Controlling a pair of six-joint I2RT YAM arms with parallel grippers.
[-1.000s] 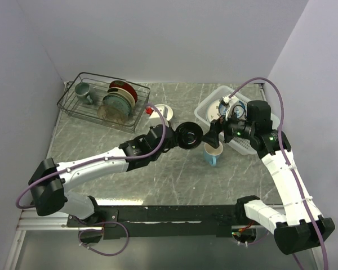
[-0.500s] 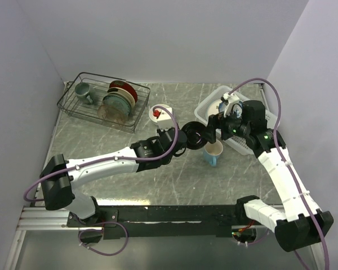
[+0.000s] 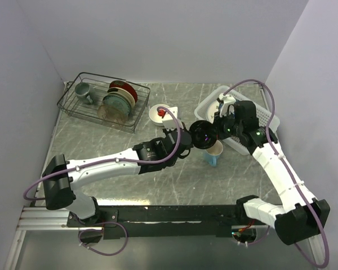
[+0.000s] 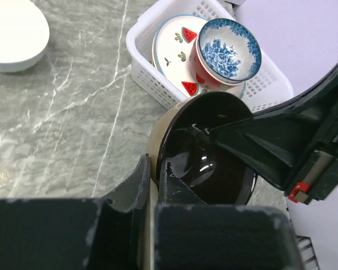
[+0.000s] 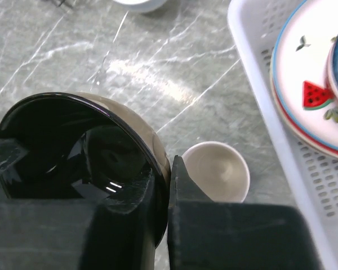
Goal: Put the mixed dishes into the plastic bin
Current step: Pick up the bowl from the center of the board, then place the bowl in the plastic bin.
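Left of the plastic bin [image 4: 149,79] — left gripper [image 4: 156,171] and right gripper [image 5: 169,180] are each clamping the cream-and-dark bowl's [image 4: 197,169] rim.

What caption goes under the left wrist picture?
Left fingers and right fingers pinch one dark bowl near the white bin.

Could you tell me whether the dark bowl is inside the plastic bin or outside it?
Outside. The dark bowl hangs above the table, its rim pinched in both arms' jaws, short of the plastic bin.
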